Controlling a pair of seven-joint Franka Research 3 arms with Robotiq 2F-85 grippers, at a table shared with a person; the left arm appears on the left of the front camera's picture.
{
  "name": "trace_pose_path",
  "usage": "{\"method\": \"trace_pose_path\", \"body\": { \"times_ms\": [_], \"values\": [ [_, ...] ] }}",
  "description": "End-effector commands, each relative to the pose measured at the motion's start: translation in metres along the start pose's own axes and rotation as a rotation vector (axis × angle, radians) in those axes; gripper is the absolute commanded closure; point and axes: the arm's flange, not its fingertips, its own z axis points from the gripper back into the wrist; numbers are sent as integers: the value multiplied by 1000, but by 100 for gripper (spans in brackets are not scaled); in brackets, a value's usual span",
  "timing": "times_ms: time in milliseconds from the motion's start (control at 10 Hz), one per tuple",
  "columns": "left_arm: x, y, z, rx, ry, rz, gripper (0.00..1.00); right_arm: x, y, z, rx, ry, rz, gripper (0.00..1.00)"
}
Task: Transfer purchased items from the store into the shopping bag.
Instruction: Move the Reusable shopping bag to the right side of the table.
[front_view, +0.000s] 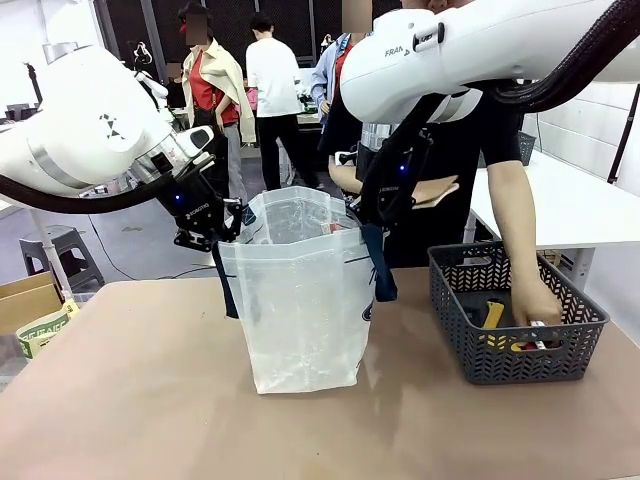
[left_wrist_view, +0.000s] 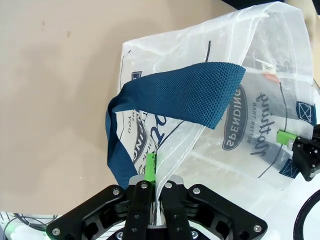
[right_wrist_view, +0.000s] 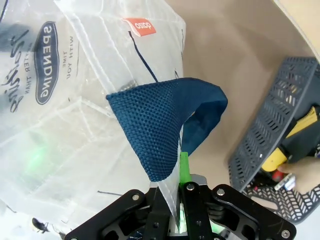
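Both arms reach in from the sides and bend down to the top of the shopping bag (front_view: 300, 310). It stands in the middle of the table (front_view: 120, 400). The left gripper (front_view: 222, 228) pinches the bag's left rim tight. The right gripper (front_view: 366, 222) pinches the right rim. The blue handles (left_wrist_view: 175, 95) hang loose. Beside the bag, a person's hand (front_view: 533, 300) reaches into a grey basket (front_view: 520, 372) by a yellow thing (front_view: 492, 315), maybe something bought.

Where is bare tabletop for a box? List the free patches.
Widest: the tan table left of the translucent whitish plastic shopping bag, and the strip along the near edge before it. A narrow gap separates bag and dark grey lattice basket. Crowded: the basket, where the person's hand reaches; the bag's rim, pinched by left gripper and right gripper.
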Motion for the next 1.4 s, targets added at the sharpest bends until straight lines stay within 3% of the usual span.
{"method": "trace_pose_path", "body": {
  "times_ms": [0, 700, 900, 1300],
  "values": [
    [4, 10, -4, -22, 19, -20, 100, -6, -2, 6, -35, 6, 21, 100],
    [-2, 8, -5, -13, 37, -232, 100, -3, 2, 3, -91, -5, 52, 100],
    [-6, 9, -5, 5, 0, -326, 100, -2, 3, 2, -112, -11, 63, 100],
    [-10, 6, -6, 15, 17, -403, 100, -2, 4, 3, -116, -10, 68, 100]
  ]
}}
